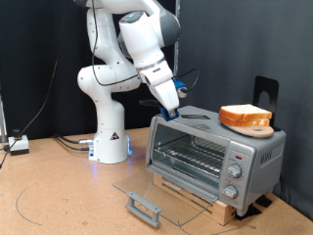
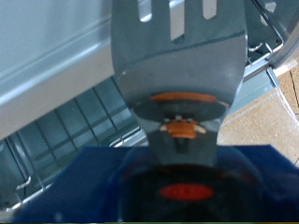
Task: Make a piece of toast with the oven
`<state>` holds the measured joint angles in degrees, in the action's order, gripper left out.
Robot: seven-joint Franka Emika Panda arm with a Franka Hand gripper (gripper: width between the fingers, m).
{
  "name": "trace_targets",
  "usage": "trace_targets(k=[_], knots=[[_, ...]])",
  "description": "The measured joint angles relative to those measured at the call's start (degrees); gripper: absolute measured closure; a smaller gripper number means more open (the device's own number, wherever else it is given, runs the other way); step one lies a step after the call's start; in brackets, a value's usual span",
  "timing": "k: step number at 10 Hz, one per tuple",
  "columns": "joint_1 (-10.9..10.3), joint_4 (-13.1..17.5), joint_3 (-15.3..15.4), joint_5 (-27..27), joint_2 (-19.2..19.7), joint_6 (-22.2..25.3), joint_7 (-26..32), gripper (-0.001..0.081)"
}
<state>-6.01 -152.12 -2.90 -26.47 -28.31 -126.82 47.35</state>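
Door (image 1: 147, 201) of the oven (image 1: 217, 149) lies dropped open in front, the gripper (image 1: 172, 110) pinches a slotted spatula (image 2: 182, 65) beside its top, and the piece of toast (image 1: 245, 117) sits uncooked on the roof.

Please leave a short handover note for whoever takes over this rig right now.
Gripper: shut on a grey slotted spatula, at the oven's top edge on the exterior view's left, with the blade lying over the oven's roof.
Oven: its glass door is folded down flat, and the wire rack shows nothing on it.
Piece of toast: on top of the oven, towards the exterior view's right, not touched by the spatula.
Done: door open, spatula in the gripper.
Left: the toast is not yet in the oven.
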Motion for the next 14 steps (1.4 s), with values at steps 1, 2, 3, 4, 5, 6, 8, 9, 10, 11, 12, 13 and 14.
trace_targets(k=[1, 2, 3, 4, 5, 6, 8, 9, 10, 11, 12, 13, 14], knots=[[-0.2, 0.1, 0.7, -0.8, 0.5, -0.7, -0.2, 0.0401], [-0.5, 0.4, 1.1, -1.8, 0.9, -1.3, -0.2, 0.0401], [-0.6, 0.8, 1.4, -2.6, 1.3, -1.5, -0.2, 0.0401], [-0.6, 1.3, 1.5, -3.3, 1.3, -1.5, -0.2, 0.0401], [-0.6, 1.8, 1.5, -3.6, 1.3, -1.5, -0.2, 0.0401], [-0.6, 2.3, 1.5, -3.8, 1.3, -1.5, -0.2, 0.0401], [-0.6, 3.0, 1.6, -3.8, 1.5, -1.1, -0.4, 0.0401], [-0.6, 3.1, 1.9, -3.7, 1.5, -0.8, -0.5, 0.0401], [-0.6, 3.1, 2.1, -3.6, 1.5, -0.8, -0.6, 0.0401], [-0.6, 3.1, 2.4, -3.2, 1.6, -0.7, -1.0, 0.0401], [-0.6, 3.1, 2.7, -2.6, 1.8, -0.5, -1.7, 0.0401], [-0.5, 3.1, 3.0, -2.4, 2.0, -0.4, -1.9, 0.0401], [-0.5, 3.1, 3.0, -2.4, 2.2, -0.4, -1.9, 0.0401]])
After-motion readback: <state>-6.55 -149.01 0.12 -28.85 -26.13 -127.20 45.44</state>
